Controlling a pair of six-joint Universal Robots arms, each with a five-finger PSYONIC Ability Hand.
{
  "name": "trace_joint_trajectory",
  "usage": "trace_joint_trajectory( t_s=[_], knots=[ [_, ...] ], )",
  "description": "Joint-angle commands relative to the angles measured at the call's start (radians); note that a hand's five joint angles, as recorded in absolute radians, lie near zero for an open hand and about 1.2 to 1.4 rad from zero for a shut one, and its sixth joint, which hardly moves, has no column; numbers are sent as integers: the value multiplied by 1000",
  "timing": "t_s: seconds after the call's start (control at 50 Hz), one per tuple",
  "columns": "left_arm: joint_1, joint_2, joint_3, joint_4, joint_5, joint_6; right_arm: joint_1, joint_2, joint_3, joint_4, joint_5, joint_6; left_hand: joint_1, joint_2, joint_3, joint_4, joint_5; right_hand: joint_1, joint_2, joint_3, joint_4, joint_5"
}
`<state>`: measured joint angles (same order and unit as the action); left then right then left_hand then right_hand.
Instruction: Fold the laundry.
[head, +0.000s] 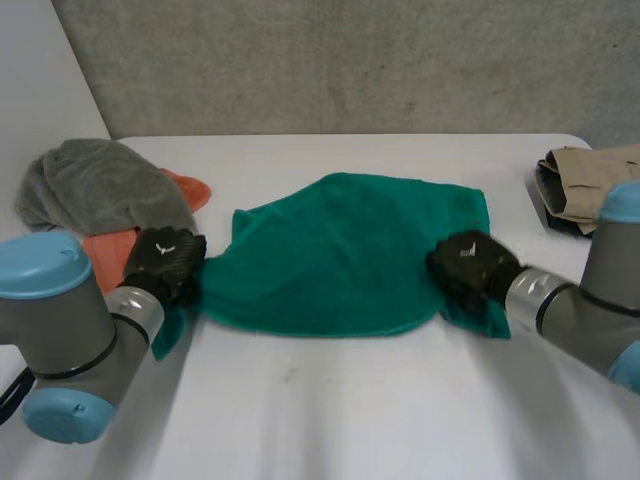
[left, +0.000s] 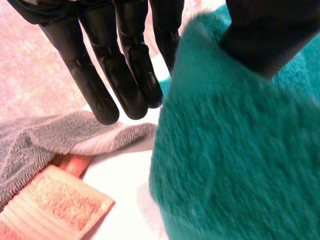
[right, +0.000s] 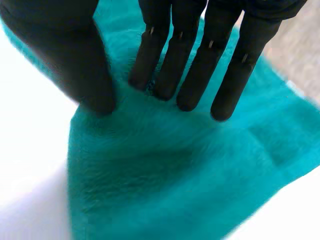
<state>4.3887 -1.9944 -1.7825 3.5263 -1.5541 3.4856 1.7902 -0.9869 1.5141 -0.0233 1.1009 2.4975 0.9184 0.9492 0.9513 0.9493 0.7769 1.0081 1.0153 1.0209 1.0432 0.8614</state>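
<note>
The green towel (head: 350, 250) lay spread at the middle of the white table (head: 330, 410), its long axis running left to right and its near edge facing the robot. The left hand (head: 165, 262) pinched the towel's near left corner between thumb and straight fingers (left: 125, 75). The right hand (head: 468, 265) grasped the near right corner, fingertips (right: 192, 75) and thumb sunk into the pile. A grey towel (head: 95, 185) lay over an orange cloth (head: 105, 245) at far left, and a beige garment (head: 590, 175) lay at far right.
</note>
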Motion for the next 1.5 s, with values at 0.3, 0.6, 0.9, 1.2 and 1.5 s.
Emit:
trace_joint_trajectory(
  t_s=[0.3,0.6,0.9,1.2,1.5],
  knots=[
    [126,252,-64,-228,98,-28,-49,-256,169,88,226,304,-599,-630,-632,-630,-632,-552,-559,-565,-587,-580],
    [296,235,-121,-395,262,-25,-129,-136,299,-181,131,9,-561,-592,-594,-592,-594,-376,-383,-388,-411,-403],
    [287,227,-123,-372,276,-33,-137,-73,282,-303,90,14,-561,-592,-594,-592,-594,-323,-330,-336,-358,-351],
    [275,250,-140,-374,276,-26,-129,-47,161,-317,91,60,-520,-551,-553,-551,-553,-205,-213,-218,-241,-233],
    [272,338,-206,-389,273,-7,-144,-41,115,-242,45,100,-71,-102,-104,-102,-104,388,381,375,353,360]
  ],
)
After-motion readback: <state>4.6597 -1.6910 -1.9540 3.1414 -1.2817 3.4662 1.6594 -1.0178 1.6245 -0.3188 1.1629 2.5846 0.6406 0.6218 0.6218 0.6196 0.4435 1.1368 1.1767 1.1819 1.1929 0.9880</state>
